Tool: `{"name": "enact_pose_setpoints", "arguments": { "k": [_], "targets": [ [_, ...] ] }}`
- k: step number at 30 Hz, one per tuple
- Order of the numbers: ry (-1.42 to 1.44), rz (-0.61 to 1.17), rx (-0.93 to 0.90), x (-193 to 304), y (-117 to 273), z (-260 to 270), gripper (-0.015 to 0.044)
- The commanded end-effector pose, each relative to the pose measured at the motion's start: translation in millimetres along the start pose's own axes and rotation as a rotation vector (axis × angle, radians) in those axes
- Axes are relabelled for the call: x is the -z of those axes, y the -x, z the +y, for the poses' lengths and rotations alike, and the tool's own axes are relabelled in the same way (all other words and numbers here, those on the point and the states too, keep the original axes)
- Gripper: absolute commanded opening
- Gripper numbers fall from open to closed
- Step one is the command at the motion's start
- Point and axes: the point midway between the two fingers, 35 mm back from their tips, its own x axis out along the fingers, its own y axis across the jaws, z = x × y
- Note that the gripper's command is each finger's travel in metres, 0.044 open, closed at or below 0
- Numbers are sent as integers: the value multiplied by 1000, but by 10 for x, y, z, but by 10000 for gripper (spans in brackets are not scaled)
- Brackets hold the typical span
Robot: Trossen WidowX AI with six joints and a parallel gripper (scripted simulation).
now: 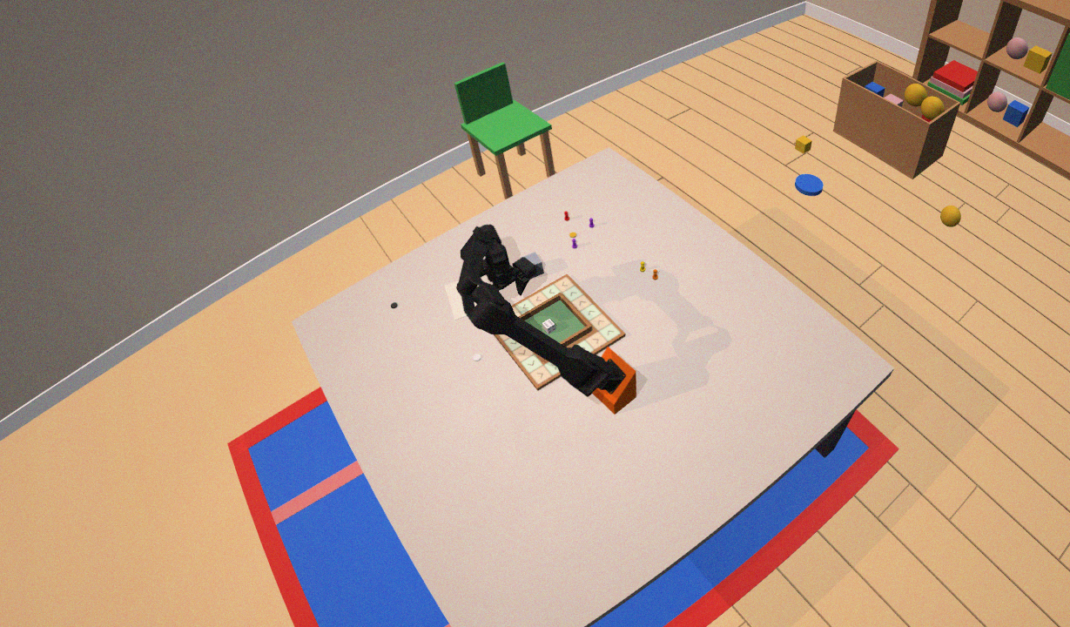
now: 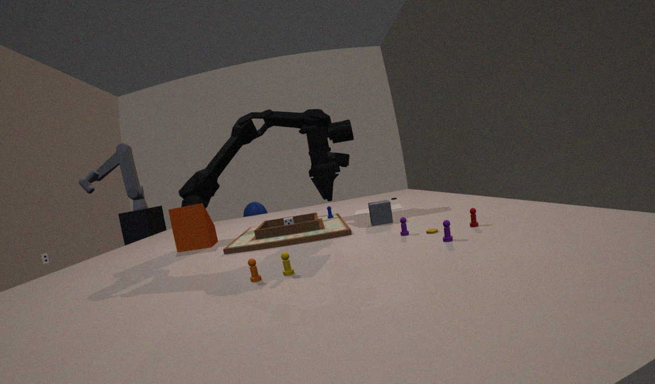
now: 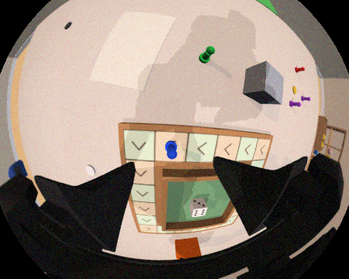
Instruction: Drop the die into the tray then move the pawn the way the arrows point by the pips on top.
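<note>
The robot's hand [image 3: 171, 173] hangs open and empty above the board [image 3: 195, 136], its fingers spread wide. The blue pawn [image 3: 171, 149] stands upright on a square along the board's edge, and the die [image 3: 198, 208] rests in the green tray [image 3: 177, 207] on the bench [image 2: 415, 296].
</note>
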Motion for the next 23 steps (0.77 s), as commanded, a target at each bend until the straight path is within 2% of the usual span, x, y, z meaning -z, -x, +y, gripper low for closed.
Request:
{"name": "enact_pose_setpoints", "arguments": {
  "k": [1,4,8,15,16,23],
  "targets": [
    [10,1,5,0,102,20,440],
    [-3,-2,19,183,257,-105,440],
    [-37,-2,44,750,606,-365,440],
    [-84,11,34,1811,909,-502,440],
    [-70,-7,48,1268,826,-508,440],
    [-70,-7,48,1268,826,-508,440]
  ]
}}
